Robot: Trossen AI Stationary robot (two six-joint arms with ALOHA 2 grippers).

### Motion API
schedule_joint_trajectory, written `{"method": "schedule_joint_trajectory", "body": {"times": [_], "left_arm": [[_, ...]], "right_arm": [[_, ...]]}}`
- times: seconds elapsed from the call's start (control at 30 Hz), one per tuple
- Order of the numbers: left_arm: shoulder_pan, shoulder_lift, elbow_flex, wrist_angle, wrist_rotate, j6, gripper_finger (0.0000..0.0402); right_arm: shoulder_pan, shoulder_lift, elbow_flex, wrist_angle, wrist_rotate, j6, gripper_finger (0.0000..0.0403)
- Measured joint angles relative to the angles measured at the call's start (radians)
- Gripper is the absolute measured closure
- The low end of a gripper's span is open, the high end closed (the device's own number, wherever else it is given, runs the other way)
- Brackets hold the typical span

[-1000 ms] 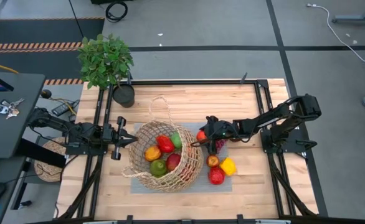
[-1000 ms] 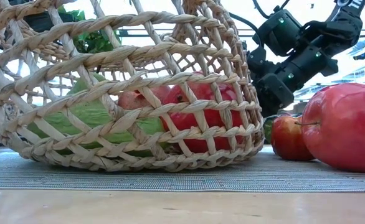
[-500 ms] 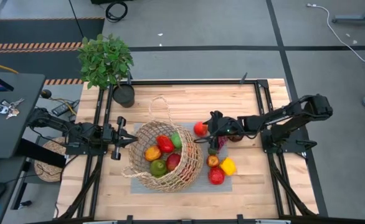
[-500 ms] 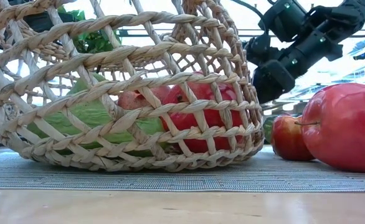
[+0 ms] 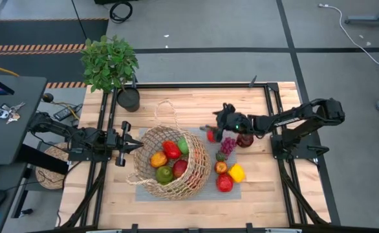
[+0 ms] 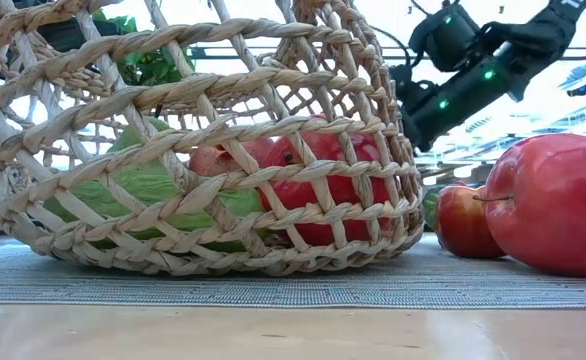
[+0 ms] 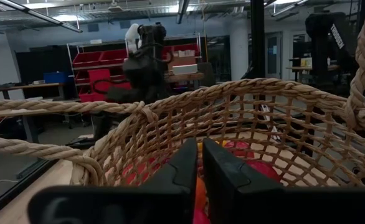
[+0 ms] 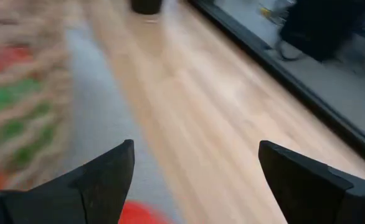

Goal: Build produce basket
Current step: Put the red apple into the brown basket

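The tan wicker basket [image 5: 172,162] stands on a grey mat and holds several fruits: orange, red and green. It fills the low view [image 6: 203,150]. My left gripper [image 5: 136,147] is shut at the basket's left rim [image 7: 198,168]. My right gripper [image 5: 213,131] is open above the table right of the basket, with a red fruit [image 5: 210,136] just below it. That fruit shows low between the fingers in the right wrist view [image 8: 139,214]. Purple grapes [image 5: 228,144] and more produce lie on the mat to the basket's right. My left gripper's shut fingertips stand at the basket's left rim [image 5: 140,154], coming level from the table's left. I cannot tell whether they touch it. My right gripper touches nothing.
A dark red fruit [image 5: 244,139], a yellow one [image 5: 237,173] and red ones [image 5: 225,183] lie right of the basket. Two red apples [image 6: 553,205] show near in the low view. A potted plant [image 5: 110,61] stands at the far left corner. Bare wood lies along the far edge.
My right gripper has risen and drawn back toward the table's far edge, away from the fruits on the mat. The purple grapes, covered by it before, now show. The red fruit beside the basket has shifted a little toward the far edge.
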State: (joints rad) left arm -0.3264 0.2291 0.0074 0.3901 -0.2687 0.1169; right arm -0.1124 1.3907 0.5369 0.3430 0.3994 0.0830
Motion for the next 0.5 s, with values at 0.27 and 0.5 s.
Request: {"method": "schedule_joint_trajectory", "body": {"times": [0.27, 0.5], "left_arm": [[0.0, 0.0, 0.0, 0.0, 0.0, 0.0, 0.0369], [0.0, 0.0, 0.0, 0.0, 0.0, 0.0, 0.0369]], "right_arm": [[-0.058, 0.0, -0.025, 0.014, -0.179, 0.055, 0.0048], [-0.027, 0.0, -0.025, -0.032, -0.22, 0.011, 0.003]]}}
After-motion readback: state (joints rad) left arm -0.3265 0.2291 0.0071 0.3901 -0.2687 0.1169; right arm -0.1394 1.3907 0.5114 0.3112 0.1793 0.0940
